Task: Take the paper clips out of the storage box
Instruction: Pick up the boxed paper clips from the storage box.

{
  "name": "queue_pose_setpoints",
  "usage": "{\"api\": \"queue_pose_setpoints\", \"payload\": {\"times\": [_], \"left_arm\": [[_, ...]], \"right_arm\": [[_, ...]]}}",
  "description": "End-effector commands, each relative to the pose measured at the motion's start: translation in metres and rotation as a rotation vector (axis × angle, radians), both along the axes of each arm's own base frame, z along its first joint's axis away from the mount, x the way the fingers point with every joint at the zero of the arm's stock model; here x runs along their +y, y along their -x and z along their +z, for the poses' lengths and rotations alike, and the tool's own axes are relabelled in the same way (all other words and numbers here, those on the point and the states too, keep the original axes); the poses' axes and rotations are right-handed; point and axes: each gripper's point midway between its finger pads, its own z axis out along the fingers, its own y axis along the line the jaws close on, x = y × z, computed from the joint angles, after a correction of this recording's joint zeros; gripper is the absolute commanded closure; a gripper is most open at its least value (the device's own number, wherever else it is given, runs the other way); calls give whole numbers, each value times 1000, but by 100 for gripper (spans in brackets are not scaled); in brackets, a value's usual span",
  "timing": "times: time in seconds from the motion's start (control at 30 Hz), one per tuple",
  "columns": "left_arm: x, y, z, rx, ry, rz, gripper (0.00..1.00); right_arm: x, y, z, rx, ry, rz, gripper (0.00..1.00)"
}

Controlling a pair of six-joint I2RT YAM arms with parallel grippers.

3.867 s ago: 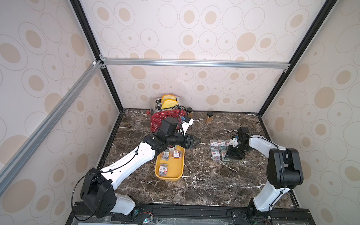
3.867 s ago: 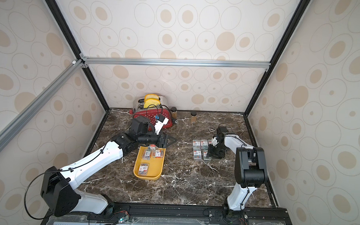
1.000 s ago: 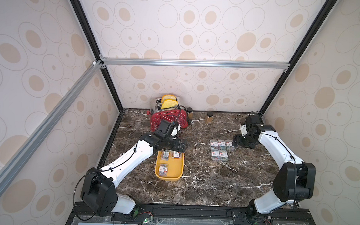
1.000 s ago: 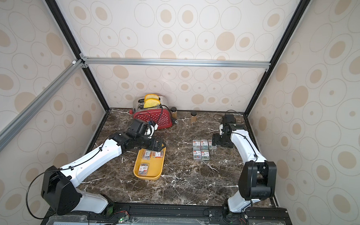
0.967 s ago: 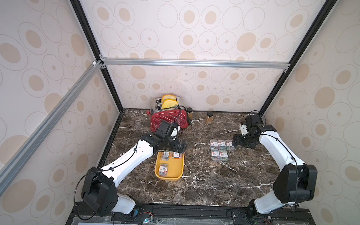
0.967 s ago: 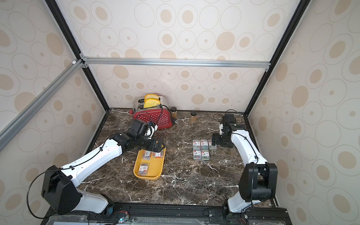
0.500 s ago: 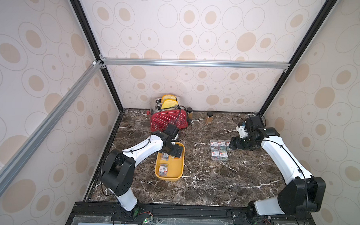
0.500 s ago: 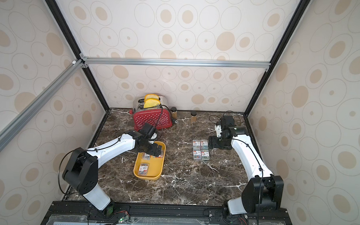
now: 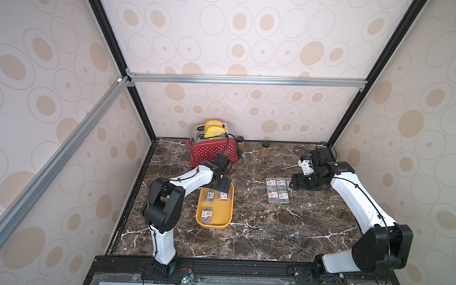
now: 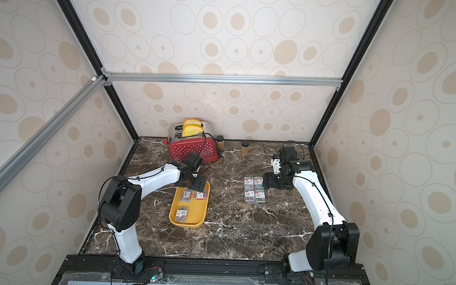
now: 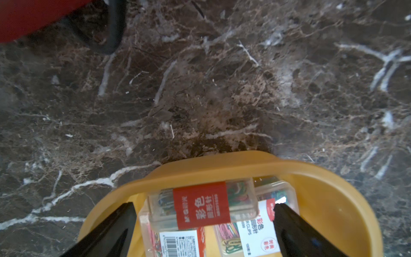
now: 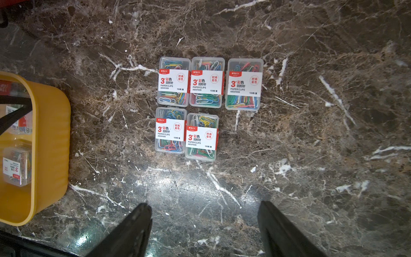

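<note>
Left claw [image 11: 204,205] wide, empty, straddling paper clips case [image 11: 200,207] leaning on two more at storage box [image 11: 222,165] far end. Risk: tilted case slips or drags neighbours; tips cd catch rim. Five cases [image 12: 205,82] out on desk [image 12: 311,155] near right claw [image 12: 204,205], also wide. Toaster [image 9: 213,151] close behind: wrist bump poss.

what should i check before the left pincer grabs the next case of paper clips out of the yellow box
1. Left pincer open: ok
2. A case of paper clips between its jaws: ok
3. That case lying flat: not ok, it rests tilted on two others in the storage box
4. Fingers clear of the box wall: cannot tell
5. Right pincer open, empty, away from the box: ok
6. Free spot beside the five cases on the table: ok
</note>
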Motion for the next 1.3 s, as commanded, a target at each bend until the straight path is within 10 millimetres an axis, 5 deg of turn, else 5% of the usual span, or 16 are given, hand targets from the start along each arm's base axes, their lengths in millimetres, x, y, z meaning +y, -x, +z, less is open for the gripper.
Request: {"api": "queue_pose_setpoints", "payload": {"times": [0.0, 0.23, 0.5, 0.67, 0.93, 1.27], "left_arm": [[0, -13, 8, -41, -11, 30, 1], [-7, -25, 0, -59, 3, 28, 12], [-11, -24, -4, -44, 21, 24, 41], [-8, -25, 22, -97, 26, 18, 49], [-11, -14, 91, -168, 92, -48, 50], [-46, 19, 135, -87, 357, -98, 50]], "right_arm": [[3, 2, 6, -10, -11, 19, 19], [5, 0, 5, -8, -22, 23, 20], [9, -1, 6, -7, -39, 29, 20], [15, -1, 13, -17, -75, 43, 20], [34, 0, 33, -56, -175, 88, 20], [86, 9, 52, -83, -362, 247, 21]]}}
